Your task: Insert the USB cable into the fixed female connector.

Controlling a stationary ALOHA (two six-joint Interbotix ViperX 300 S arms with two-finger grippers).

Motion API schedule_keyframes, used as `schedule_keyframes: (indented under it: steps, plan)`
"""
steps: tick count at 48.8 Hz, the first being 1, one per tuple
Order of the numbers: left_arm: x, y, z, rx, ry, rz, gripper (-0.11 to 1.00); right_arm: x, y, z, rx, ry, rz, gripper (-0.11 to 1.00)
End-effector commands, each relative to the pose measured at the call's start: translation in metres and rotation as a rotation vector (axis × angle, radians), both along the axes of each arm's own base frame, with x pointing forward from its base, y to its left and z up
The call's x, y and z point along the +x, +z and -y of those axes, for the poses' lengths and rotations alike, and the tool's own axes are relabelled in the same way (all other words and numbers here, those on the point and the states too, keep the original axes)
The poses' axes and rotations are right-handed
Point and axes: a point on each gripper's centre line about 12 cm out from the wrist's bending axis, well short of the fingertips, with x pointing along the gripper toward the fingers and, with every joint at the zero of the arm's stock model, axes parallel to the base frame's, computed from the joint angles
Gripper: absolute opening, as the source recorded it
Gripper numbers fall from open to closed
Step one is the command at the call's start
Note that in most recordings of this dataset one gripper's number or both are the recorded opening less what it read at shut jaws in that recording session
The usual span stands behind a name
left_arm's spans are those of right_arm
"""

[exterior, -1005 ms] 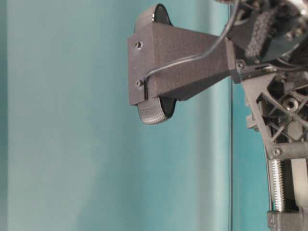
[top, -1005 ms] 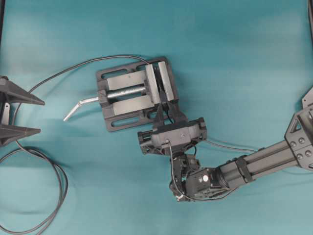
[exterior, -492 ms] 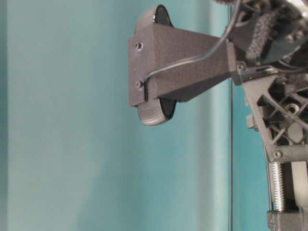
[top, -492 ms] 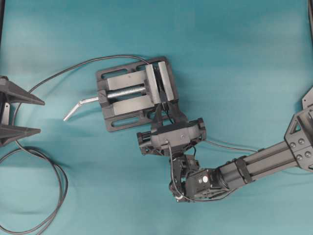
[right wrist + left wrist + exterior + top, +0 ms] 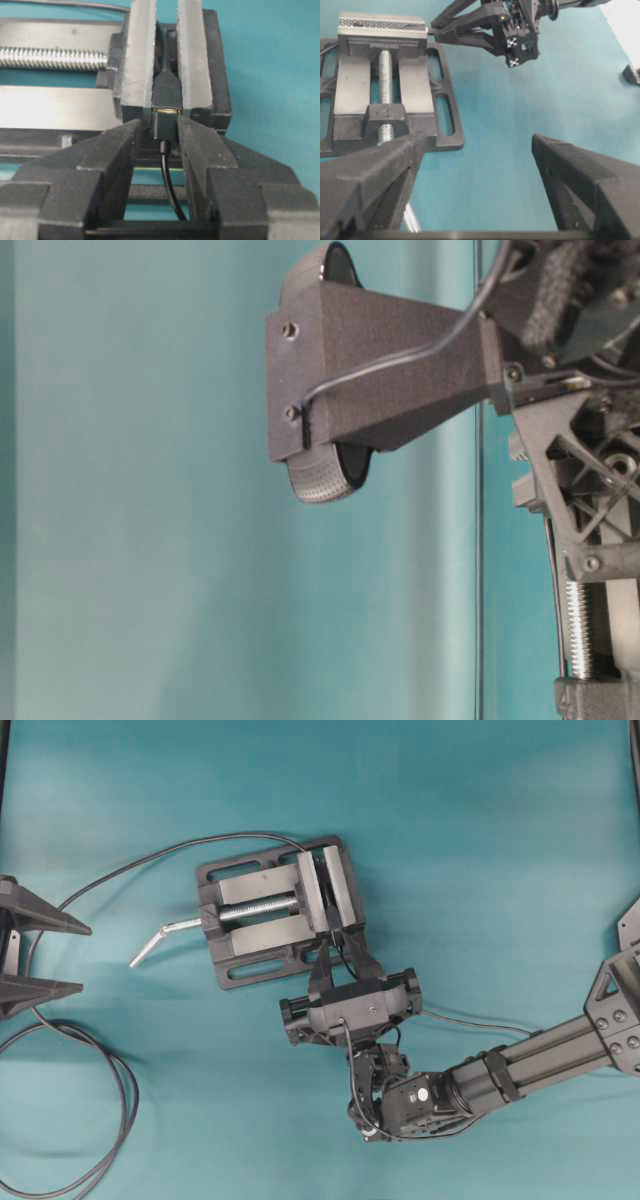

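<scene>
Between the vise jaws, seen from the right wrist view: fixed female connector [image 5: 166, 90], small dark block clamped upright in the slot, mouth facing the camera. Directly against that mouth: plug of the USB cable [image 5: 165, 125], a sliver of metal tip showing at the joint, plug body in line with the socket. Cannot tell how deep the tip sits. Thin black lead of the same cable running back from the plug, down between the fingers and out of frame.

Right end effector [image 5: 165, 131] pinching the plug, one finger on each flat side, fingertips touching or just short of the vise face. In the overhead view the same end effector [image 5: 331, 958] reaching in from the lower right, tips at the near edge of the vise [image 5: 262, 912].

Vise lying flat on the teal worktop [image 5: 500, 840], silver screw handle [image 5: 160, 939] sticking out to the left. Thicker dark cable [image 5: 120, 875] leaving the top of the vise, arcing left and looping at the lower left.

Left end effector [image 5: 40, 956] at the left edge, well apart from the vise, fingers spread wide, holding nothing; left wrist view confirms a broad gap over bare cloth.
</scene>
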Motion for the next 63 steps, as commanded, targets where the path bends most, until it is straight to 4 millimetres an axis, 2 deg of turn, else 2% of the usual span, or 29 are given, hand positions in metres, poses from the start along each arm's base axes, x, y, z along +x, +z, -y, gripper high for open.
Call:
schedule_keyframes:
  steps: [1,20,44,54,63]
  plan:
    - [0.003,0.006,0.001,-0.006,-0.001,0.006,0.99,0.003,0.021,-0.022,0.043,0.042,0.058,0.37]
    - [0.003,0.006,0.001,-0.006,-0.001,0.006,0.99,-0.001,0.02,-0.029,0.058,0.042,0.047,0.37]
    - [0.003,0.007,0.001,-0.006,-0.001,0.007,0.99,-0.015,0.031,-0.03,0.052,0.069,0.02,0.39]
    - [0.003,0.007,0.001,-0.006,-0.001,0.007,0.99,-0.021,0.036,-0.036,0.052,0.088,0.018,0.48]
    - [0.003,0.006,0.001,-0.006,-0.001,0.006,0.99,-0.028,0.033,-0.039,0.048,0.108,0.0,0.68]
